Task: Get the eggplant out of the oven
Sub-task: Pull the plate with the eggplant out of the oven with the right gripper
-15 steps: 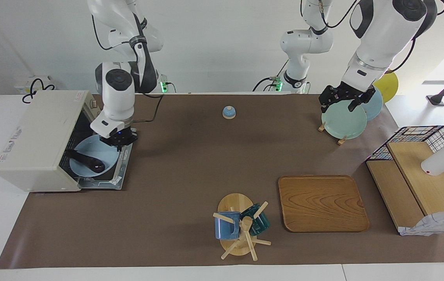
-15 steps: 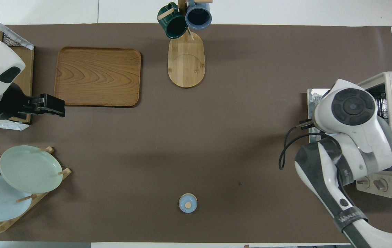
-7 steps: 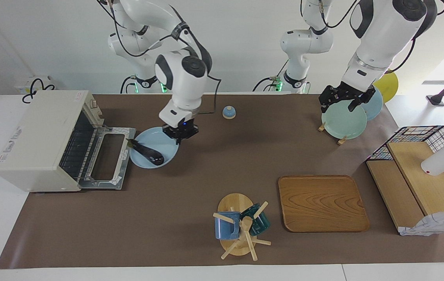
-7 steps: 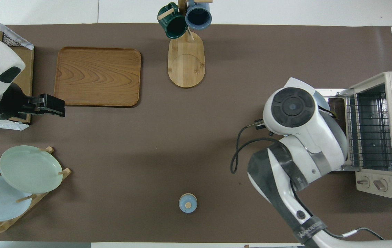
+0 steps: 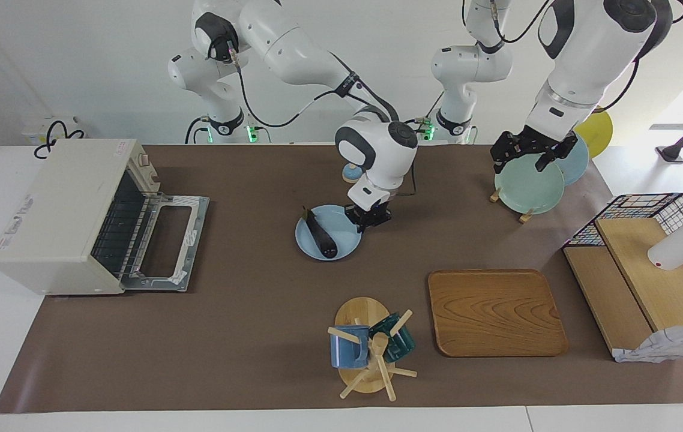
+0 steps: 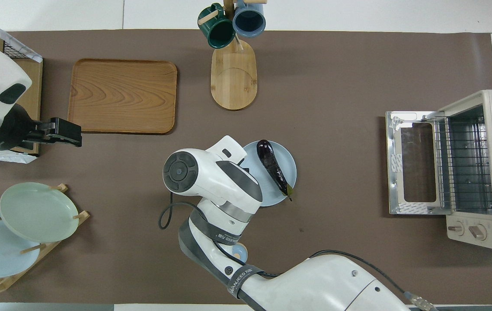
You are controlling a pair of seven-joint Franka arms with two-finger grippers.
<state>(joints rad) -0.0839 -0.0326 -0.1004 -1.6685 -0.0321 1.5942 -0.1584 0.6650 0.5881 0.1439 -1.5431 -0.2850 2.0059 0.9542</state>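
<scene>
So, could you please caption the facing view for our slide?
Right end effector grips the blue plate carrying the eggplant, clear of the open oven.

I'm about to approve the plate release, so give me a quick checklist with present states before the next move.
1. eggplant out of oven: ok.
2. Eggplant lying on the light blue plate, not overhanging much: ok.
3. right gripper at the plate's rim: ok; firm grip: cannot tell.
4. Plate resting flat on the mat: cannot tell.
5. left gripper waiting between the plate rack and the wooden tray, away from the plate: ok.
6. Oven door shut: not ok, it is open.
</scene>
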